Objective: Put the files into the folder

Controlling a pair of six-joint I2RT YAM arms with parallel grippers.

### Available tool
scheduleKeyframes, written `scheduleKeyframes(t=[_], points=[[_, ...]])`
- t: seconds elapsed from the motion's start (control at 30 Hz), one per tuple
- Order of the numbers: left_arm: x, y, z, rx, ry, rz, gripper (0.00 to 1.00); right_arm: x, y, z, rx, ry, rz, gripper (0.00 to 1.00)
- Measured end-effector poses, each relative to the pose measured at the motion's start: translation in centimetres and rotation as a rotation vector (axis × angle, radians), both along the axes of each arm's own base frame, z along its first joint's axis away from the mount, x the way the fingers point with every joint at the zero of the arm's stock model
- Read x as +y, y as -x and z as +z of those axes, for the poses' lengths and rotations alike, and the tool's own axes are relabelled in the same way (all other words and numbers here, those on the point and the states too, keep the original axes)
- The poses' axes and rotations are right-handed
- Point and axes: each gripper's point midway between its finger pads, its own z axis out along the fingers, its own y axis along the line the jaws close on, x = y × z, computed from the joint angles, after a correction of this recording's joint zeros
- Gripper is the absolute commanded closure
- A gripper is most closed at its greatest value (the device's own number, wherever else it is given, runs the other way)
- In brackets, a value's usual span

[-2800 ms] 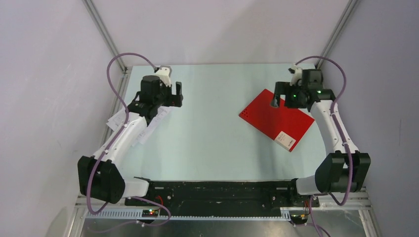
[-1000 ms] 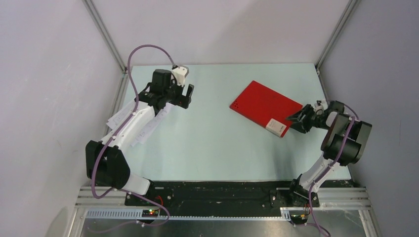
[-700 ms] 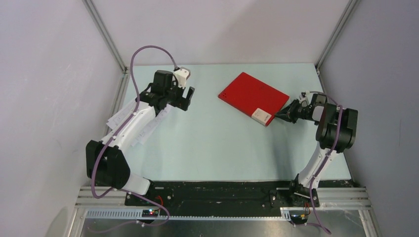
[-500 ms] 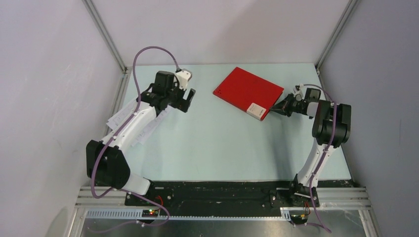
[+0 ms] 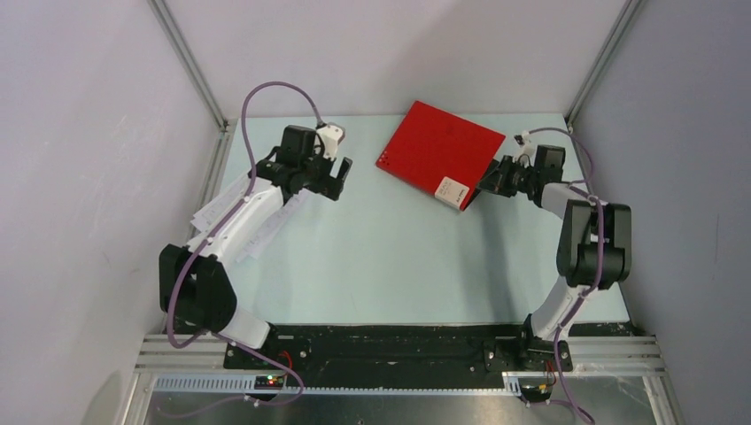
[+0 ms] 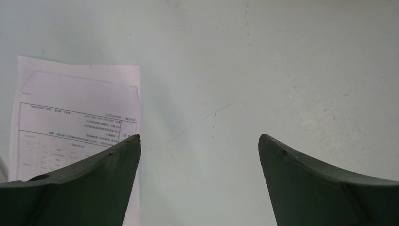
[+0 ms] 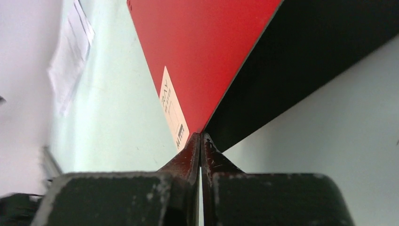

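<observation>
so the folder [image 5: 440,150] sits at the far right of the table [image 5: 398,257], turned at an angle, red outside with a small white label [image 5: 451,189] by the corner closest to the right gripper [image 5: 483,186]. That gripper has its fingers squeezed flat together right on that corner, pinching the edge of the red cover. In the wrist view a black face [image 7: 306,61] shows beside the red one, so the cover looks lifted on that side

the files [image 5: 257,221] are white sheets with small black print, over by the left edge. The left gripper [image 5: 332,181] hangs over bare table just beside them, fingers spread wide with nothing between them

table is a pale minty green with a few faint scratches. Plain grey walls on three sides, metal frame posts in the far corners

the left arm covers most of the sheets so I can't count them, the print and label are too small to read, and from overhead I can't tell how far the folder is open
</observation>
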Motion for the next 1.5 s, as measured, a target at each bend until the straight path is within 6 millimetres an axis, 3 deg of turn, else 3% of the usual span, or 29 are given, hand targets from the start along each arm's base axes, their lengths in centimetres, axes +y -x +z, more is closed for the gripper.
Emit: scheduleKeyframes(t=[0.13, 0.27, 0.47, 0.57, 0.6, 0.67, 0.7, 0.73, 0.8, 0.87, 0.93, 1.0, 1.03, 1.1, 1.3, 1.4, 1.5], points=[[-0.3, -0.7, 0.2, 0.028, 0.077, 0.060, 0.00, 2.2, 1.3, 2.9, -0.204, 0.181, 0.096, 1.00], [0.4, -1.6, 1.2, 0.048, 0.187, 0.140, 0.00, 6.2, 3.5, 5.0, -0.453, 0.371, 0.254, 1.00], [4.2, -2.6, 2.1, 0.095, 0.364, 0.245, 0.00, 10.8, 8.3, 4.1, -0.871, 0.680, 0.531, 0.98], [7.0, -2.6, 1.7, 0.125, 0.442, 0.317, 0.00, 12.5, 11.0, 2.3, -1.056, 0.788, 0.692, 0.68], [8.0, -2.4, 1.3, 0.143, 0.469, 0.345, 0.00, 12.9, 11.5, 1.8, -1.098, 0.810, 0.727, 0.49], [9.7, -1.7, 0.0, 0.190, 0.515, 0.404, 0.00, 12.9, 11.2, 1.6, -1.129, 0.849, 0.736, 0.24], [10.3, -1.4, -0.5, 0.212, 0.528, 0.426, 0.00, 12.8, 10.7, 1.9, -1.116, 0.859, 0.712, 0.18], [10.6, -1.1, -1.0, 0.234, 0.540, 0.443, 0.00, 12.5, 9.8, 2.3, -1.074, 0.851, 0.665, 0.06], [10.4, -0.9, -1.9, 0.273, 0.559, 0.455, 0.00, 11.4, 7.1, 4.4, -0.943, 0.796, 0.528, 0.01], [9.9, -0.9, -2.4, 0.293, 0.560, 0.448, 0.00, 9.2, 3.8, 7.0, -0.802, 0.709, 0.352, 0.01], [9.3, -1.0, -2.9, 0.311, 0.552, 0.438, 0.00, 5.6, 0.4, 9.8, -0.676, 0.594, 0.141, 0.04], [8.7, -1.1, -3.4, 0.321, 0.527, 0.432, 0.00, 2.0, -1.1, 10.4, -0.548, 0.475, -0.023, 0.08], [8.3, -1.3, -3.4, 0.319, 0.510, 0.425, 0.00, 0.2, -1.4, 9.7, -0.464, 0.410, -0.094, 0.09], [7.6, -2.1, -3.1, 0.309, 0.481, 0.410, 0.00, -1.6, -1.3, 7.1, -0.304, 0.306, -0.167, 0.12], [5.3, -7.3, -1.3, 0.229, 0.441, 0.359, 0.00, -1.0, 0.3, -1.7, 0.128, 0.033, -0.190, 0.11], [4.5, -9.2, -1.9, 0.213, 0.409, 0.329, 0.00, 0.1, 1.2, -3.7, 0.249, -0.069, -0.169, 0.13], [4.0, -10.1, -3.0, 0.221, 0.371, 0.306, 0.00, 1.1, 1.1, -3.8, 0.294, -0.149, -0.135, 0.16]])
